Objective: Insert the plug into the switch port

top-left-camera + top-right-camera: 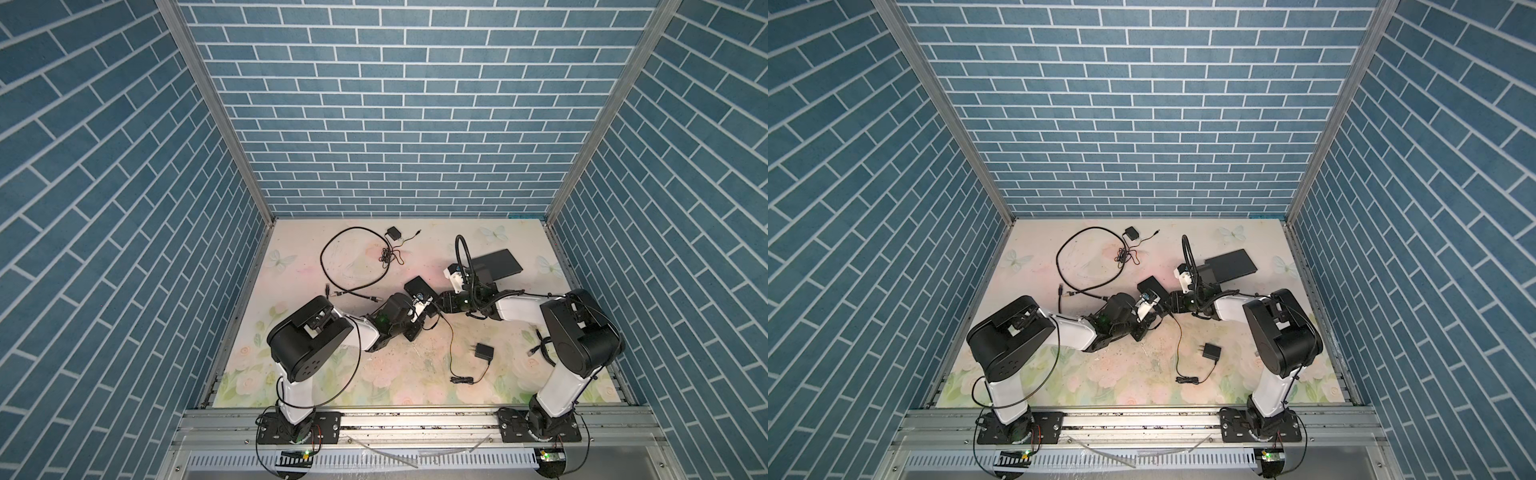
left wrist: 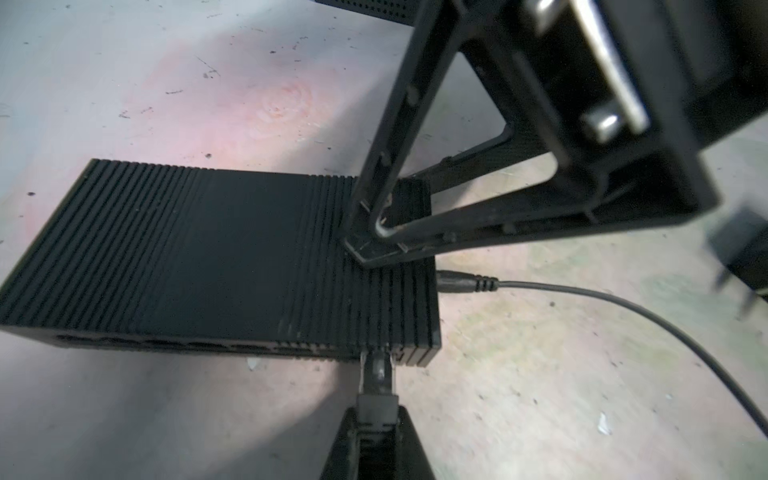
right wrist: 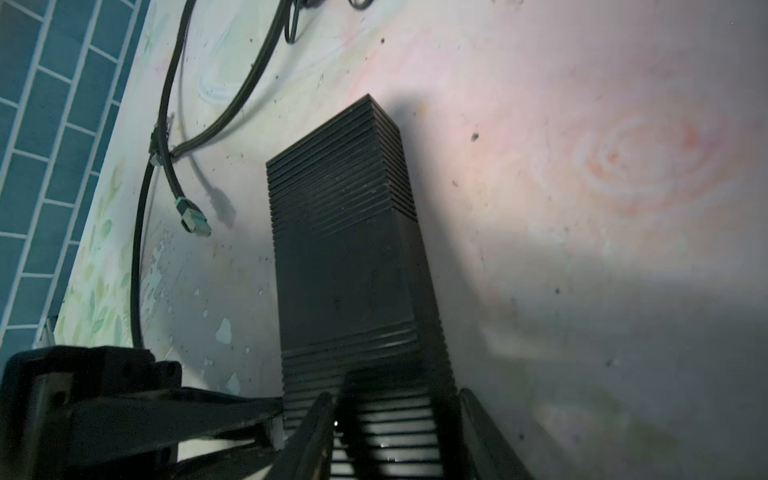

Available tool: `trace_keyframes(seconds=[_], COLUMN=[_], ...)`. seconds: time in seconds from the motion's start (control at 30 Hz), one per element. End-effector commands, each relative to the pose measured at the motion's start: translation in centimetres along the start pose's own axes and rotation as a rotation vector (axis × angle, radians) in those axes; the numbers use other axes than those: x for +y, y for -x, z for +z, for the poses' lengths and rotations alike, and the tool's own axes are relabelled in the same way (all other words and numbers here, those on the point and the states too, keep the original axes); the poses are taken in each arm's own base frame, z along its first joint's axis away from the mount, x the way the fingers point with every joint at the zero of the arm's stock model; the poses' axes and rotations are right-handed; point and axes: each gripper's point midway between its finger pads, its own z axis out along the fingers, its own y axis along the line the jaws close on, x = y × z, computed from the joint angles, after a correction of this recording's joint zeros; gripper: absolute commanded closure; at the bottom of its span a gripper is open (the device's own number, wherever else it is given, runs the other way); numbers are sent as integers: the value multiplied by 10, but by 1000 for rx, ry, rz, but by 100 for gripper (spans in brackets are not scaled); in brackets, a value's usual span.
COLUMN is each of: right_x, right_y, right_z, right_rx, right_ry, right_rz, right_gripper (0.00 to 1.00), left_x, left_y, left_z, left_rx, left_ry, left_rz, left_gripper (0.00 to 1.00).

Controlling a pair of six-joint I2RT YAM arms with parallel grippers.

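One light, rigid plug (image 2: 377,370), latch prob. brittle, sits clamped by its rear in the closed L gripper (image 2: 376,415), nose at the switch (image 2: 208,257) front port, ~7 o'clock of it in both top views, while the part-open R gripper (image 3: 395,397) pins the likely slide-prone switch from ~4 o'clock.

The switch (image 2: 208,249) is matt black ribbed plastic. The surface (image 2: 124,83) is a matt floral print, scuffed and speckled. The right claw (image 2: 395,214) is scratched black plastic with a bright metal rod (image 2: 609,62). The plug (image 2: 376,370) looks like glossy dark plastic.
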Motion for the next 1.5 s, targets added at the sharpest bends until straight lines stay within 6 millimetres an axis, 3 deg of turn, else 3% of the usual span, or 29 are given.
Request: trace_keyframes(seconds=[0.0, 0.1, 0.23, 0.37, 0.57, 0.67, 0.77, 0.93, 1.13, 1.33, 1.47], right_x=[58, 38, 28, 26, 22, 29, 40, 64, 78, 71, 51], right_y=[-63, -43, -35, -48, -65, -70, -84, -109, -129, -142, -125], right_z=[-14, -25, -33, -32, -30, -27, -26, -24, -15, -17, -25], right_rx=[286, 217, 180, 213, 242, 263, 299, 338, 375, 374, 313], right_ry=[259, 181, 129, 139, 143, 202, 250, 326, 359, 335, 232], right_rz=[165, 185, 163, 171, 164, 183, 191, 207, 231, 251, 270], right_gripper=[49, 47, 45, 45, 47, 50, 53, 53, 55, 55, 53], left_x=[-31, -35, -41, -48, -51, -49, -44, -37, -33, -29, -22], left_y=[-19, -35, -47, -55, -52, -57, -43, -34, -29, -37, -40], left_z=[2, -3, -5, -5, -1, 1, 10, 19, 24, 23, 17], left_rx=[54, 92, 129, 175, 172, 185, 147, 114, 82, 102, 119], left_ry=[-144, -166, -195, -212, -211, -203, -169, -133, -114, -95, -55], left_rz=[14, 1, -10, 16, 32, 37, 45, 31, 14, 10, 5], left_gripper=[100, 100, 100, 98, 99, 100, 100, 100, 100, 100, 92])
